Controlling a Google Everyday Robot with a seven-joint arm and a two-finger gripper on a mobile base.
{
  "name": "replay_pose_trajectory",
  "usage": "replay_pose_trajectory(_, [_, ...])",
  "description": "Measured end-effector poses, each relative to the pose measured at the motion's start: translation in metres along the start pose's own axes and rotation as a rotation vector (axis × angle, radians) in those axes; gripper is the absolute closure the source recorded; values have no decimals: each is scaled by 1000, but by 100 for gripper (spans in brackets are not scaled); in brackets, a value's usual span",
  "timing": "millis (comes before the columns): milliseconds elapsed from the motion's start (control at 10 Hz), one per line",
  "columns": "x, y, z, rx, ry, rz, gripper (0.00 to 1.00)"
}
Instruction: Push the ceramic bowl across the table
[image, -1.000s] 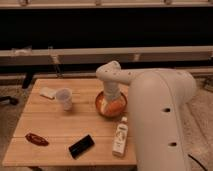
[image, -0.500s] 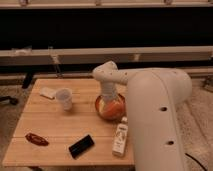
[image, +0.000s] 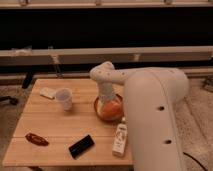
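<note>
The orange-red ceramic bowl (image: 111, 109) sits on the light wooden table (image: 50, 125), right of its middle. My white arm reaches in from the right and bends down over the bowl. My gripper (image: 106, 101) hangs at the bowl's left inner side, low against it. The arm covers the bowl's right rim and the fingertips are hard to make out.
A translucent plastic cup (image: 64, 98) stands left of the bowl. A small white packet (image: 47, 93) lies at the back left. A reddish-brown item (image: 36, 139) lies front left, a black device (image: 81, 146) front middle, a pale bottle (image: 120, 139) in front of the bowl.
The arm's elbow has swung left, and the gripper has shifted a little left over the bowl. The bowl looks nudged slightly left.
</note>
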Motion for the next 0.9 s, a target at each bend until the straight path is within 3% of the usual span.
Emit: replay_pose_trajectory(900, [1,12,1,9,12,-24,20])
